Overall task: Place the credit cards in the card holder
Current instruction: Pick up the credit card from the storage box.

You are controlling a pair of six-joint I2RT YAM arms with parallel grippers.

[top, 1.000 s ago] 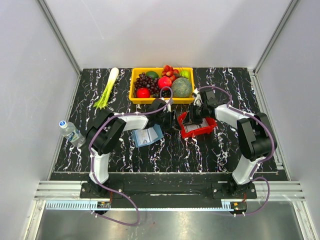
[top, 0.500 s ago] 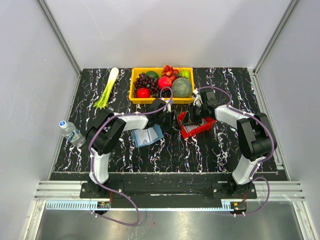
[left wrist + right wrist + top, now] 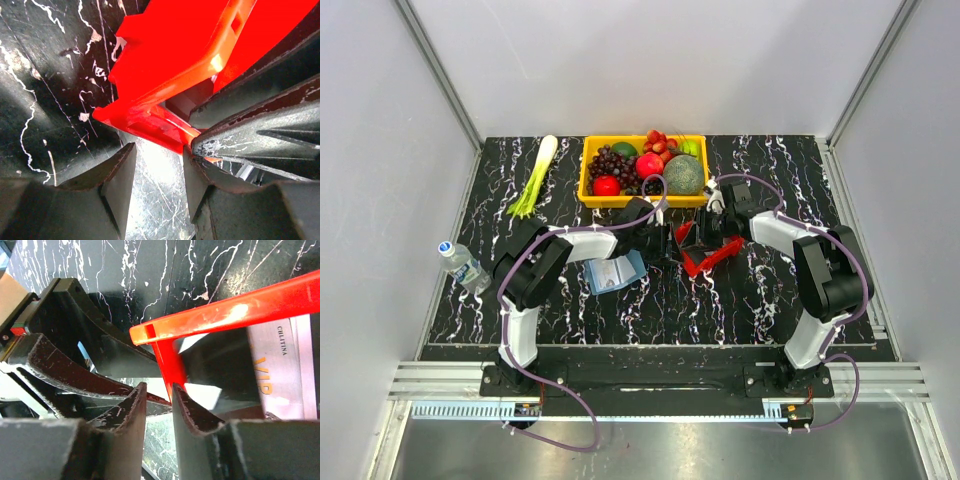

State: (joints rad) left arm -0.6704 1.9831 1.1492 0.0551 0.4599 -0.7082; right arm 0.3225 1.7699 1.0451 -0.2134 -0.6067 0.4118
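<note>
The red tray (image 3: 712, 258) stands tipped up on edge between my two grippers. My right gripper (image 3: 698, 232) is opening at the tray's end wall (image 3: 167, 360). Inside the tray lie a pale credit card marked VIP (image 3: 280, 375) and a dark card (image 3: 220, 360). My left gripper (image 3: 668, 240) is open and empty, with its fingertips (image 3: 125, 155) at the tray's lower corner (image 3: 145, 122). The right fingers cross in front of it. The blue card holder (image 3: 617, 272) lies open on the table, left of the tray and below the left arm.
A yellow basket of fruit (image 3: 643, 168) stands just behind both grippers. A leek (image 3: 535, 178) lies at the back left. A water bottle (image 3: 460, 262) lies at the table's left edge.
The red tray lay flat a second ago and now stands tipped up on its edge. My right gripper barely moved and is opening. The left arm barely moved.
</note>
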